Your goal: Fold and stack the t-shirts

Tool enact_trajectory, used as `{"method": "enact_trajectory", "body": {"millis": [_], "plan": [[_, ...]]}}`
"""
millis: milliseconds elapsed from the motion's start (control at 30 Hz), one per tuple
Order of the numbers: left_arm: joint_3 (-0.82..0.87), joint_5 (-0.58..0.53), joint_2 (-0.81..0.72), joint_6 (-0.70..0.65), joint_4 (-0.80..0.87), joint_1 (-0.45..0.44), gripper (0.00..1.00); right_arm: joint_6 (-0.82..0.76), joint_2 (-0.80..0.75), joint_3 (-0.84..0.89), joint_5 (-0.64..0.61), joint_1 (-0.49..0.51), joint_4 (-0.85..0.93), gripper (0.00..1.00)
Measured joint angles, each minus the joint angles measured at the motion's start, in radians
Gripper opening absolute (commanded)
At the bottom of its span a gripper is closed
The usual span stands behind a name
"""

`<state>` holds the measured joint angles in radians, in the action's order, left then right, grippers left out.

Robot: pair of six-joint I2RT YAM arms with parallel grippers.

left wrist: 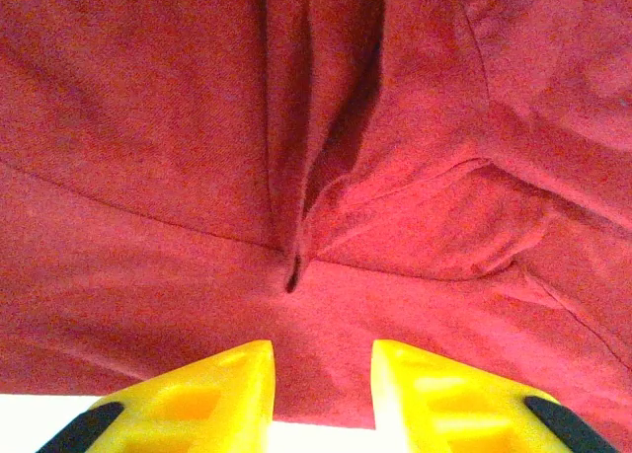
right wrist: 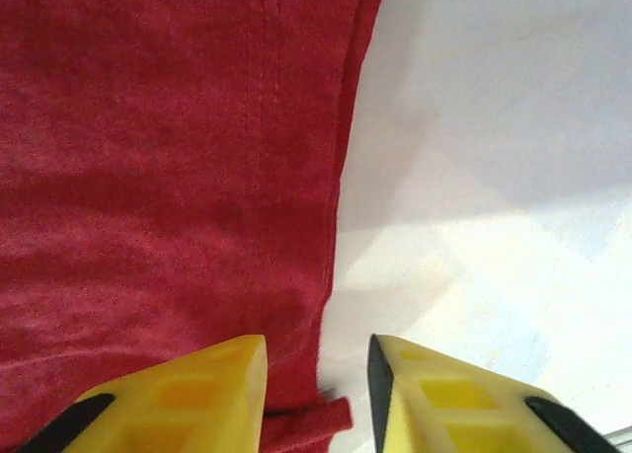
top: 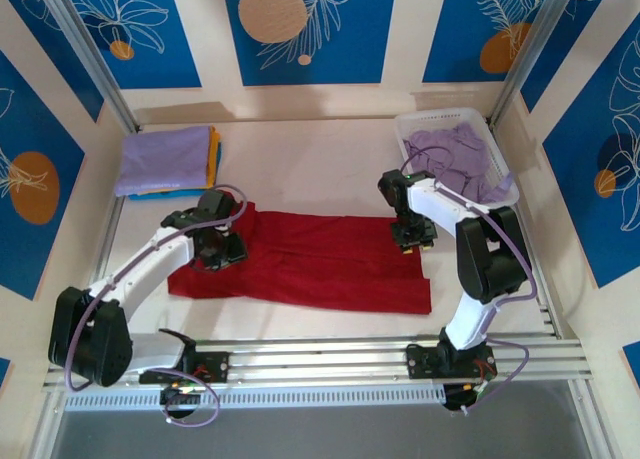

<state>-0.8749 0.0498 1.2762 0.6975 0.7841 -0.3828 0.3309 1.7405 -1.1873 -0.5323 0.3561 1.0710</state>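
Dark red t-shirt (top: 300, 269) part-folded mid-bench, my left gripper (left wrist: 323, 352) and right gripper (right wrist: 316, 346) spread over its 2 ends, pinching nothing; folded stack (top: 165, 159) at far-left corner; lavender shirts (top: 458, 159) wait in far-right basket (top: 402, 129).

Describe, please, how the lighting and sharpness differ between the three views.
Top external: even light, sharp, only soft shadows on the dark red t-shirt. Left wrist: cloth close and soft-focused, a dark shadow in its crease. Right wrist: the table is washed out bright near the bottom, greyer shade above.
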Motion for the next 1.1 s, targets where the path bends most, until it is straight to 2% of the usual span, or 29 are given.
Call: {"method": "enact_trajectory", "body": {"millis": [200, 467, 700, 1100], "plan": [[-0.007, -0.018, -0.038, -0.002, 0.026, 0.000, 0.39, 0.024, -0.096, -0.020, 0.014, 0.054, 0.051, 0.39], [-0.109, -0.013, 0.011, -0.056, 0.043, 0.047, 0.46, 0.079, -0.191, -0.056, 0.135, 0.119, -0.007, 0.39], [-0.282, -0.003, 0.186, -0.147, 0.045, 0.109, 0.47, 0.148, -0.162, -0.057, 0.262, 0.170, -0.100, 0.38], [-0.610, -0.038, 0.529, -0.290, 0.061, 0.113, 0.42, 0.182, -0.068, -0.104, 0.344, 0.213, -0.137, 0.37]]}}
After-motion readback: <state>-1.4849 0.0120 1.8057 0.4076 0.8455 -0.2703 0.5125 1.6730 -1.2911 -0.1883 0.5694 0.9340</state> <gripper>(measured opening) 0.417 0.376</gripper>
